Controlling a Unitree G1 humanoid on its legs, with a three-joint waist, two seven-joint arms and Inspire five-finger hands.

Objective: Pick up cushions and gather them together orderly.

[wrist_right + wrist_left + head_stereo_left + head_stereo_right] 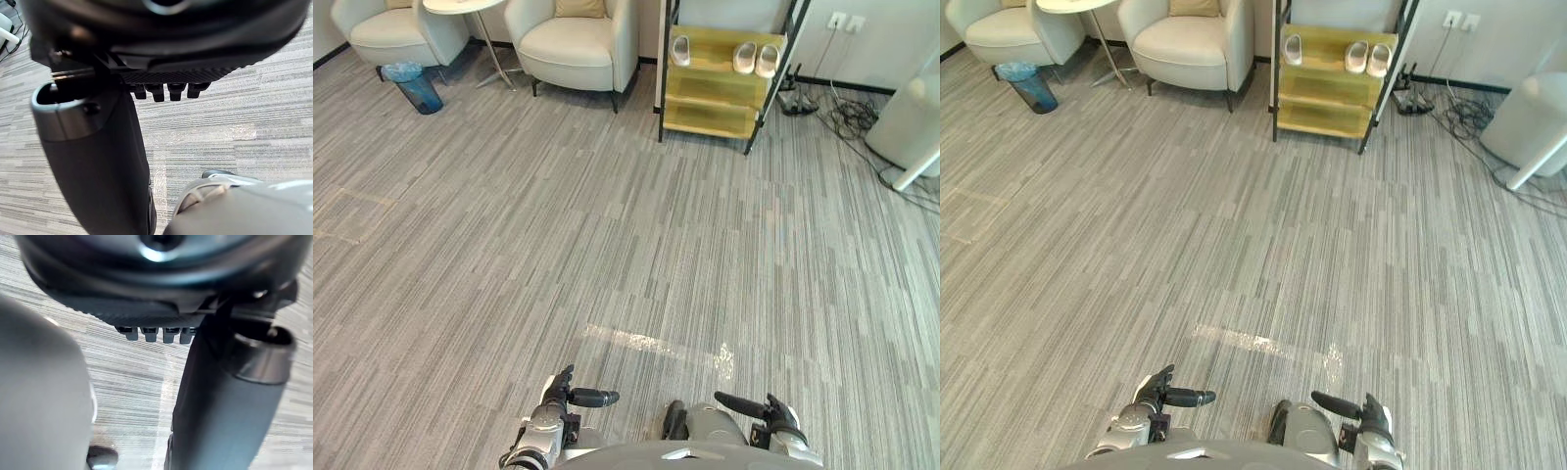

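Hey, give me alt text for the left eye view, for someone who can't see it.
A tan cushion sits on a cream armchair across a grey carpeted floor. The robot's left hand and right hand hang open near the bottom edge, holding nothing. A wooden shelf with slippers stands beside the armchair.

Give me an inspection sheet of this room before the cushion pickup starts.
Surface: grey striped carpet, with a glare streak near the hands.
Job's things: one tan cushion on an armchair at the far wall; the other armchair is cropped, so cannot tell.
Clutter: blue bin by the other armchair; slippers on a wooden shelf.
Hands: left hand and right hand low in front, open, holding nothing.
Cables: black cables and a power strip on the floor, far right.
Surroundings: round side table between the armchairs; white object at the right edge.
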